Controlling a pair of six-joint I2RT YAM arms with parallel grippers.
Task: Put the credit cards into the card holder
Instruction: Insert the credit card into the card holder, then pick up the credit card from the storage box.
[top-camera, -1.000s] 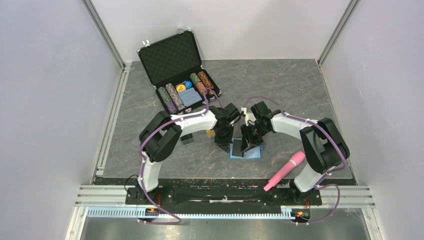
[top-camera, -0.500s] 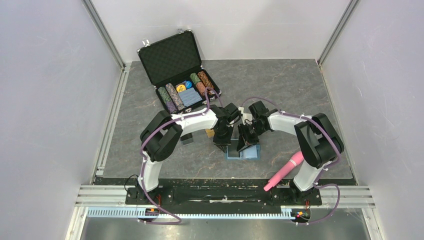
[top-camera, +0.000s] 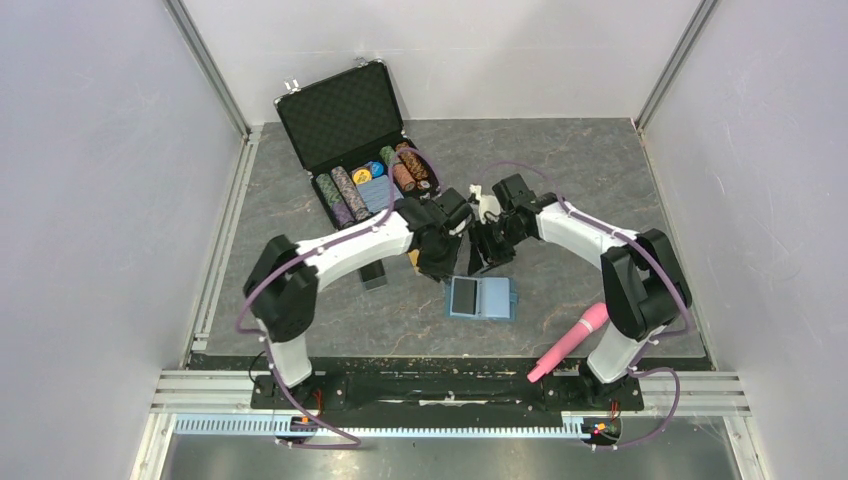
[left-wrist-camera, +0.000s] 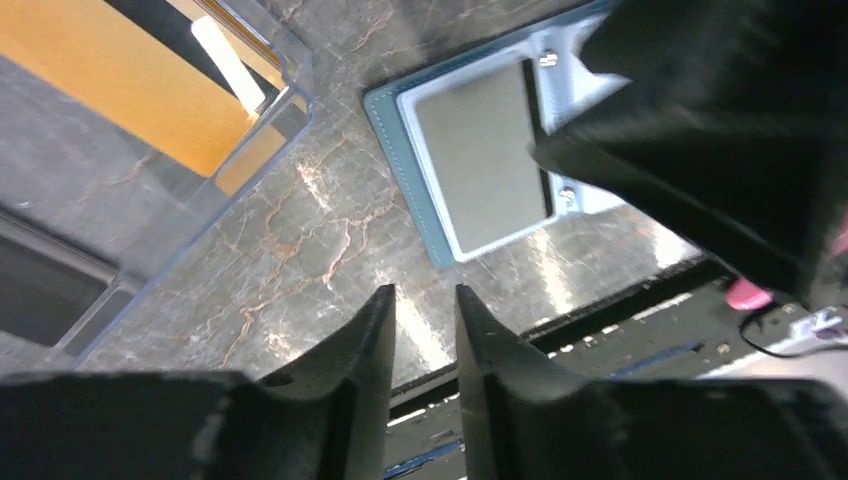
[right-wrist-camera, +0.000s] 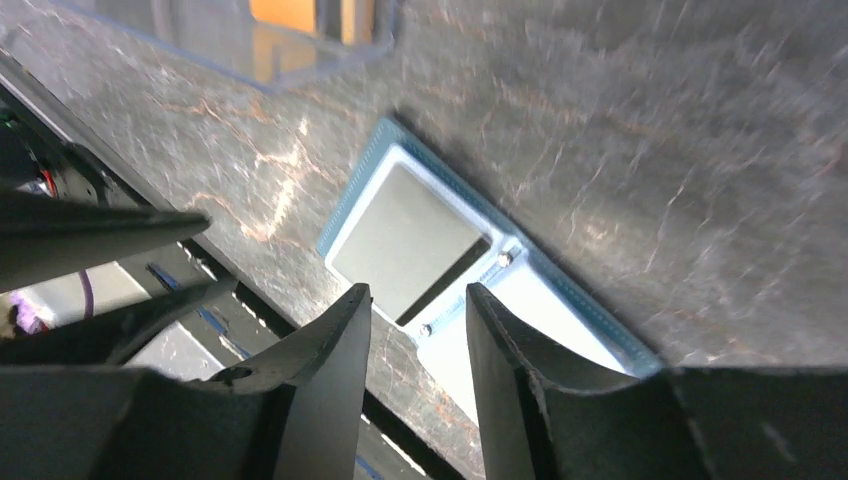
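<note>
Pulled back from the card holder (top-camera: 480, 298), which lies open on the desk (top-camera: 600, 180) at lower centre, the left tool (left-wrist-camera: 422, 295) and right tool (right-wrist-camera: 418, 295) both stand slightly open, gripping nothing.

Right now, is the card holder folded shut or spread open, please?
Spread open: the card holder lies flat, both pale inner halves facing up.

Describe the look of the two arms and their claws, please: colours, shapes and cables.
The left arm and the right arm look alike: smooth white links between bulky black joint housings. A thin purple cable runs in loose loops along each arm. The left claw and the right claw are matte black, each with two flat fingers that taper to blunt tips.
</note>
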